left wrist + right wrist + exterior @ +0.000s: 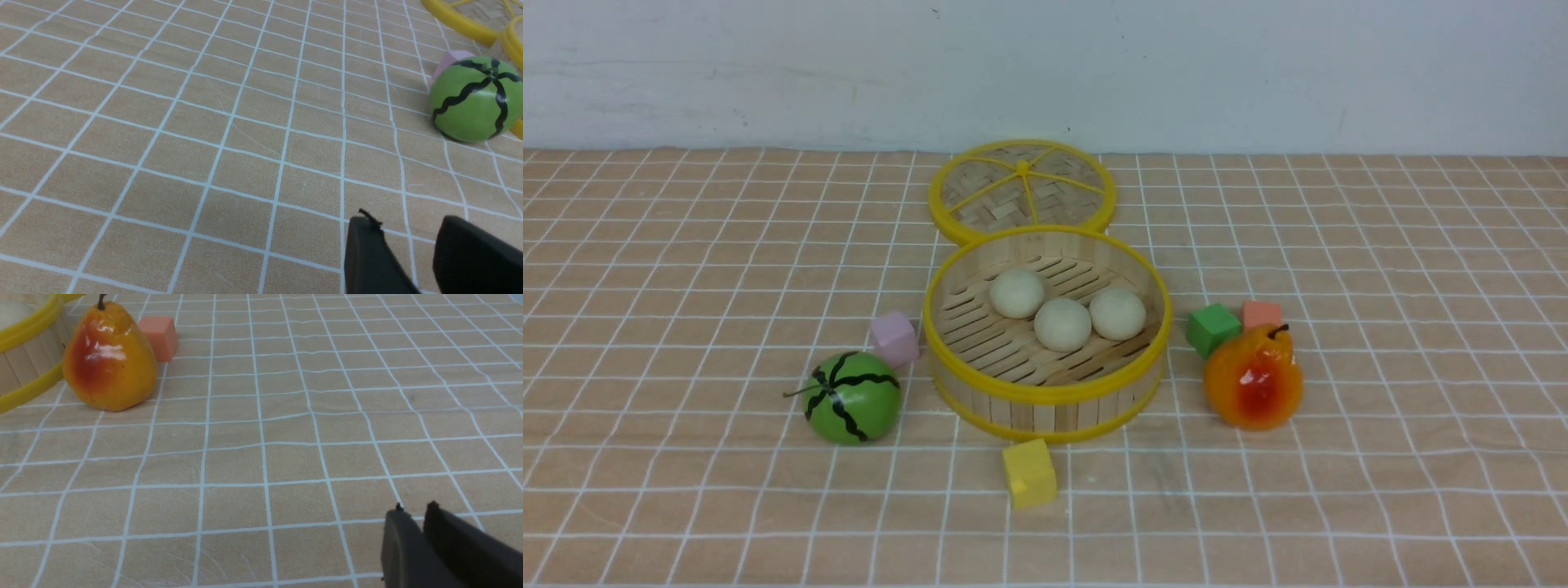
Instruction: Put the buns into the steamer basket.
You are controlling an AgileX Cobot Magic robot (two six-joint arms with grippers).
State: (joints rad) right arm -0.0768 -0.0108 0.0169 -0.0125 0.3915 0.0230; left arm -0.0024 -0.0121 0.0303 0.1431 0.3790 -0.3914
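Starting at the claws: left gripper (pixel 408 232) sits at the lower right of the left wrist view, jaws parted with a clear gap of checked cloth between them, holding nothing. Right gripper (pixel 414 510) sits at the lower right of the right wrist view, jaws nearly together, only a thin slit between the tips, also holding nothing. Neither gripper shows in the front view.

Outward from there: toy watermelon (pixel 474 100) at the right edge of the left wrist frame, with a pink cube (pixel 449 61) just behind it. Toy pear (pixel 108 359) at the upper left of the right wrist frame, with an orange cube (pixel 159 337) just beside it.

Front view: steamer basket (pixel 1045 404) at frame centre, upright on the checked tablecloth (pixel 686 245). All three buns (pixel 1063 323) sit on its slatted floor in a close row, apparently touching. Woven lid (pixel 1021 189) lies flat just above the basket in frame, its near edge hidden by the basket rim. Green cube (pixel 1213 328) is right of the basket, beside the pear. Yellow cube (pixel 1029 472) is just below the basket.
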